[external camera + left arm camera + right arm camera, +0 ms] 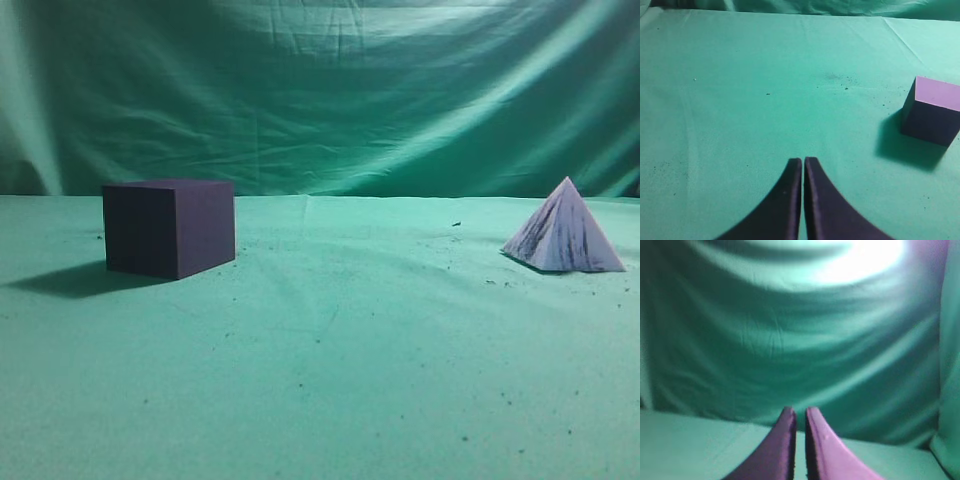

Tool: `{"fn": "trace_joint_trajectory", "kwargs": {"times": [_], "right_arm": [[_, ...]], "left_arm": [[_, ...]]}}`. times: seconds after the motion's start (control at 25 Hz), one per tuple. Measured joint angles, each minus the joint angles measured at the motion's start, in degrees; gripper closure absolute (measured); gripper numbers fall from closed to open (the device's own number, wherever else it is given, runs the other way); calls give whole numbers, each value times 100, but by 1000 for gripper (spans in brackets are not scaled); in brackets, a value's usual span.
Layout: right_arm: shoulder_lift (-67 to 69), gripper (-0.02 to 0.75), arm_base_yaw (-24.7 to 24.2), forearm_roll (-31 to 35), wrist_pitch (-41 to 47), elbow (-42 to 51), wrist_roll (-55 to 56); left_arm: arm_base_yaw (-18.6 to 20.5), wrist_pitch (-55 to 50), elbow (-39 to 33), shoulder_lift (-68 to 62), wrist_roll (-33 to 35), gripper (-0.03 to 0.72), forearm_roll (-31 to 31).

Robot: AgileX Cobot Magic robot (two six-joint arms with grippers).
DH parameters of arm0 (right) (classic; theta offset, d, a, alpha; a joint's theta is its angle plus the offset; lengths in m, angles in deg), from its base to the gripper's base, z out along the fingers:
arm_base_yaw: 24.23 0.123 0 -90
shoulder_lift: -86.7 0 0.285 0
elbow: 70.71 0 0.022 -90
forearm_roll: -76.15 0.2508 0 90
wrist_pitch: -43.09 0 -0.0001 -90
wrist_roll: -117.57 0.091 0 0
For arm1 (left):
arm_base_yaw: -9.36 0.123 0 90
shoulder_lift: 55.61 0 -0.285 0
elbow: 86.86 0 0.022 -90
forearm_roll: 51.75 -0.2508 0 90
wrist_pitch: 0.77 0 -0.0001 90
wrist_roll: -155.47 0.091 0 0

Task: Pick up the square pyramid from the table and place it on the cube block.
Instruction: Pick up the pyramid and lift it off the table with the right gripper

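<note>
The square pyramid [564, 230], whitish-lavender with dark streaks, stands upright on the green table [330, 350] at the right in the exterior view. The dark purple cube block [168, 227] stands at the left; it also shows at the right edge of the left wrist view [931, 110]. No gripper appears in the exterior view. My left gripper [803, 160] is shut and empty above bare cloth, left of the cube. My right gripper [800, 411] is shut and empty, pointing at the green backdrop; the pyramid is out of its view.
A wrinkled green backdrop [320, 90] hangs behind the table. Small dark specks dot the cloth between the two blocks.
</note>
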Motion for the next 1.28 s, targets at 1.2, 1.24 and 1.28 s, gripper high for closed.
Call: {"fn": "trace_joint_trajectory", "kwargs": {"times": [1.2, 1.24, 1.28], "right_arm": [[6165, 661, 1046, 445, 6072, -4624, -220], [6400, 661, 1096, 457, 6010, -4717, -48], [6592, 661, 1138, 470, 5916, -4791, 80]], "left_arm": [[0, -10, 0, 0, 0, 688, 0], [0, -10, 0, 0, 0, 688, 0], [0, -10, 0, 0, 0, 688, 0]]}}
